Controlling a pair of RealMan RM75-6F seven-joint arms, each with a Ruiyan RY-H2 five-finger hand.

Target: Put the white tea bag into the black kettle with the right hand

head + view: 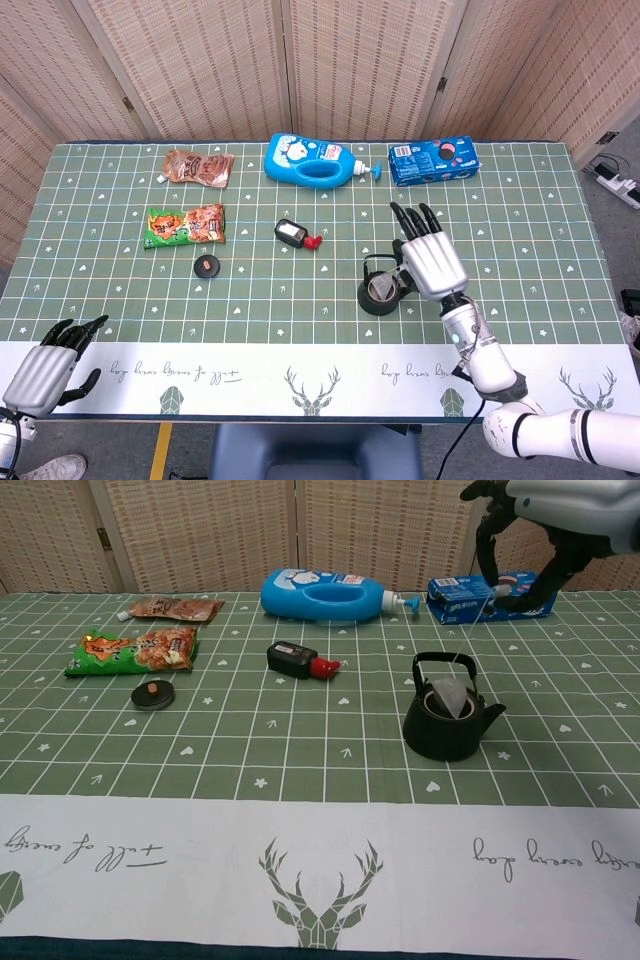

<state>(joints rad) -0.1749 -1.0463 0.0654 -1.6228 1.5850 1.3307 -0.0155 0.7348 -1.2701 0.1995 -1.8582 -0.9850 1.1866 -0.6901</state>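
The black kettle stands on the green cloth right of centre, its handle upright. The white tea bag sits in the kettle's mouth, its top corner sticking out above the rim. A thin string runs from it up to my right hand, which hovers above and right of the kettle and pinches the string's end between its fingertips. In the head view my right hand covers the kettle's right side. My left hand hovers at the table's near left corner, fingers apart, holding nothing.
A blue detergent bottle and a blue biscuit box lie at the back. A small black and red object lies left of the kettle. Two snack packets and a round dark lid lie at the left.
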